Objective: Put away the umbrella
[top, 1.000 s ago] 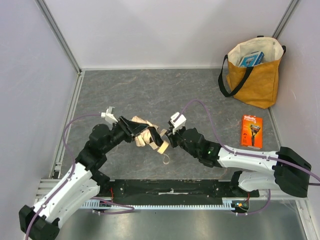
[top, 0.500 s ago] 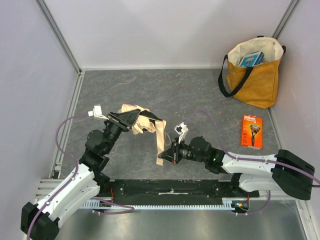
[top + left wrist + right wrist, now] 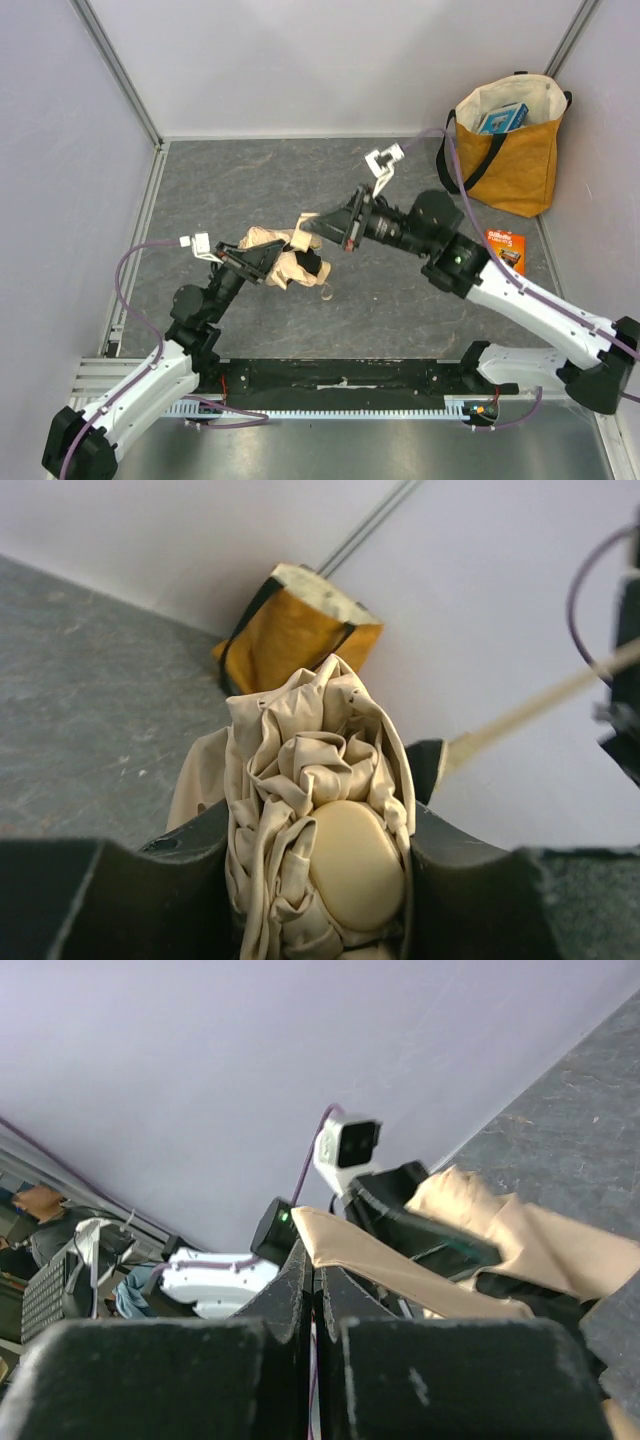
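The umbrella (image 3: 283, 266) is a crumpled cream bundle held above the floor, left of centre. My left gripper (image 3: 262, 260) is shut on it. In the left wrist view the folded fabric (image 3: 300, 770) and a smooth cream knob (image 3: 355, 865) fill the space between the left gripper's (image 3: 320, 880) black jaws. A flat cream strap (image 3: 400, 1270) runs from the bundle to my right gripper (image 3: 312, 1260), whose jaws are pressed together on the strap's end. From above, the right gripper (image 3: 308, 222) sits just up and right of the bundle.
A mustard tote bag (image 3: 512, 160) with black straps stands open at the back right corner, with a blue box (image 3: 503, 118) inside it; it also shows in the left wrist view as the bag (image 3: 290, 630). An orange razor pack (image 3: 505, 250) lies on the grey floor, partly under the right arm.
The right arm swung from low near the front edge up and back, keeping hold of the strap. The left gripper and the bundle shifted slightly up and to the left.
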